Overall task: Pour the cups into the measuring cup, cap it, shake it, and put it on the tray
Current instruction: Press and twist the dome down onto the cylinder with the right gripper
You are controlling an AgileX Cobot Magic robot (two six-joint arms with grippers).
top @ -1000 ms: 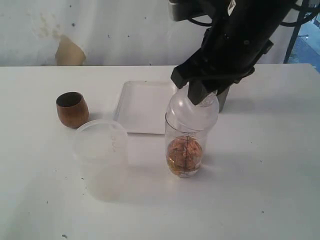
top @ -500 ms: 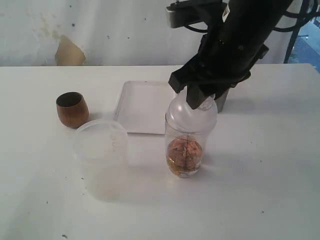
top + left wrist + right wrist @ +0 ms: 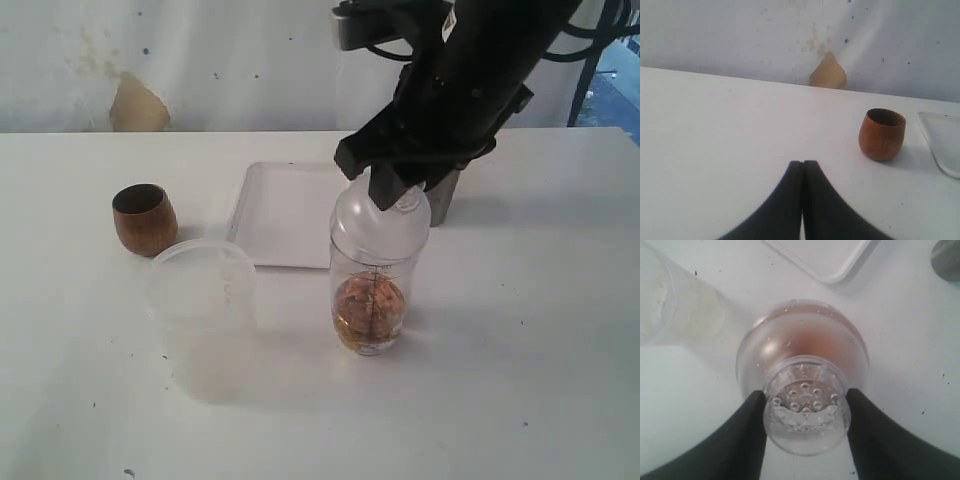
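Capping is judged under way: the cap is clasped at its neck by the half-open right hand atop the measuring cup, near the tray on the counter — next, it must be pressed home, then shaken.

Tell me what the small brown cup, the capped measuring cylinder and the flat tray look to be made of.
Small brown cup: apparently wood, matte reddish-brown, darker inside. Measuring cylinder: clear glossy plastic, probably; brownish contents and a black scale show through. Its domed cap: same clear plastic look, with droplets inside. Flat tray: smooth white, likely plastic; coated metal is possible.
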